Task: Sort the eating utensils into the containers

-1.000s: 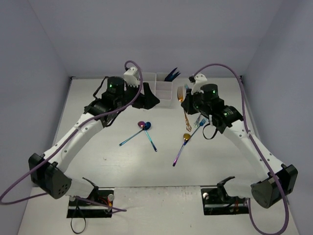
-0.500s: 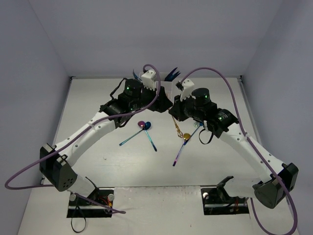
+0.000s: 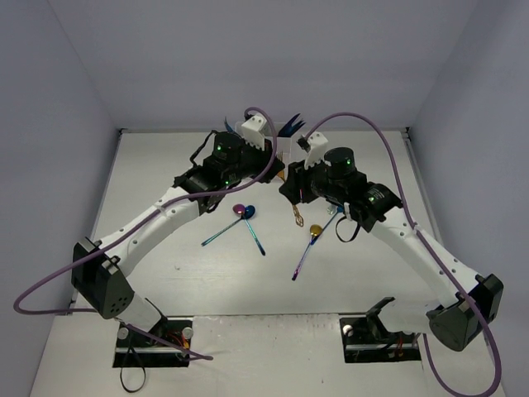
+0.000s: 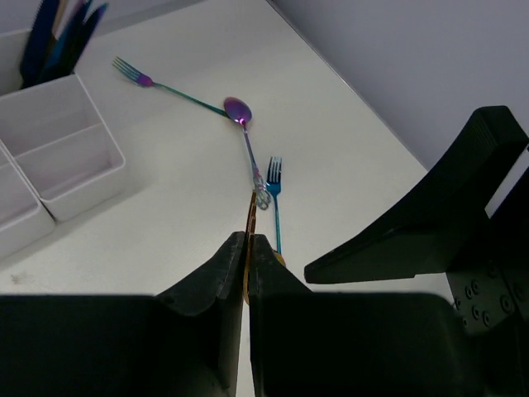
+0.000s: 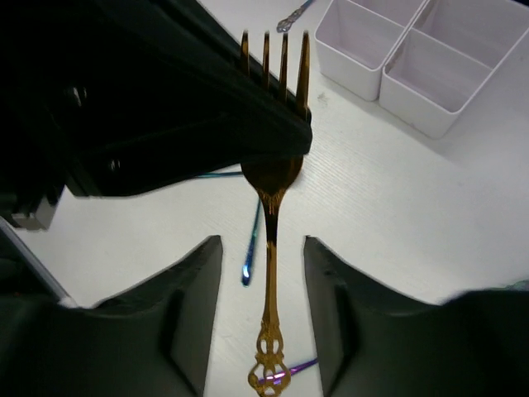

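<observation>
The step in hand looks like a hand-over of the slim gold metal fork with the ornate handle end (image 5: 272, 192) between the two arms. The left gripper (image 4: 246, 241) is pinched narrow on it, its black fingers crossing the fork just under the tines. The handle hangs down past them, between the jaws of the right gripper (image 5: 261, 245). Those jaws stand wide to either side of the handle and seem to touch nothing. The white plastic block of square open-top compartments (image 4: 76, 159) sits ahead and to the left of the left gripper's fingertips. Dark blue utensils (image 4: 59, 31) already stand in a far compartment. On the table beyond the pinched fingers lie a small blue fork (image 4: 275, 192), a purple-bowled spoon (image 4: 243, 126) and an iridescent fork (image 4: 169, 85). Next, I judge, the right gripper should draw back clear of the handle. The left gripper can then swing the gold fork over a free compartment and lower it handle-first.
</observation>
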Controlling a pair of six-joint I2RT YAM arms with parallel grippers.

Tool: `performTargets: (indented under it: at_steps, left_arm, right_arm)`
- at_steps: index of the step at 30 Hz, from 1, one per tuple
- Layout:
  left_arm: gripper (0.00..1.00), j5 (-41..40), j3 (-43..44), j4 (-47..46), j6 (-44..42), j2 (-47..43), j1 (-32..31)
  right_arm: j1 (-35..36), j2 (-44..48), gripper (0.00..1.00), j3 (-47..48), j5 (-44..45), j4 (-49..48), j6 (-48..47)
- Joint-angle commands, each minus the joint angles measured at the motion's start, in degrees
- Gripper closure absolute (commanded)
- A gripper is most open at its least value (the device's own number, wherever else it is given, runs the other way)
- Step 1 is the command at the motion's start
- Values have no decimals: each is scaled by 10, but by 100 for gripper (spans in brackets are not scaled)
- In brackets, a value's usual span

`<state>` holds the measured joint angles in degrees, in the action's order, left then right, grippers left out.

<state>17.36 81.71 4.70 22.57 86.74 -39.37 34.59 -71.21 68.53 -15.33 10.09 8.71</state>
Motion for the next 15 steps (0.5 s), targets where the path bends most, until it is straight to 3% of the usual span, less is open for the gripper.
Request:
performTargets:
  at_steps: [1,3,7,11,15]
  left_arm:
    - [100,-58,19,-75,-35,-20,3]
    - [100,-97,24,-75,-44,-16,5]
    - [100,-195,46,-76,-65,10,17]
    - [100,-285,91,-98,-80,53,59]
    - [100,-337,155,-125,-82,109,109]
  right_arm:
    - [1,-8,46,7,30,-39,2]
    - [-5,-10,28,5,57,-38,8]
    - [-33,-1,5,-7,118,-38,41]
    - [-105,22,0,-34,129,-37,73]
    - [-131,48,0,-63,136,-36,77]
